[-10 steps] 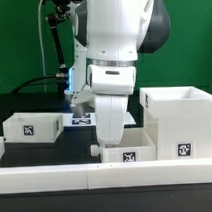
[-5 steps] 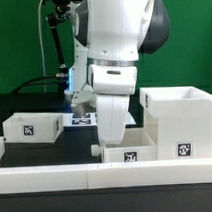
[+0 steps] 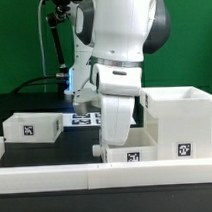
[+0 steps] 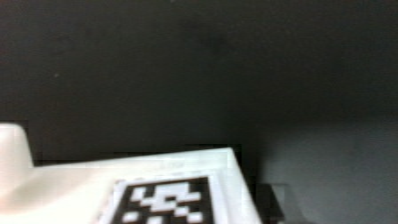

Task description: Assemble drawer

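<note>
The drawer's tall white casing (image 3: 180,121) stands at the exterior view's right, with a tag low on its front. One shallow tray (image 3: 33,125) sits at the left. The second tray (image 3: 136,151) lies just left of the casing, its tag facing front. My gripper (image 3: 114,144) reaches down onto this tray's left end and is shut on its wall. One small white knob shows outside the wall. The wrist view shows this tray's tagged white wall (image 4: 169,195) very close and blurred over the black table.
A long low white rail (image 3: 57,176) runs along the front of the black table. The marker board (image 3: 85,118) lies behind the arm, between the left tray and the gripper. A green wall stands behind.
The gripper and the tray it holds have shifted a little toward the casing at the exterior view's right. The left tray and the casing have not moved.
</note>
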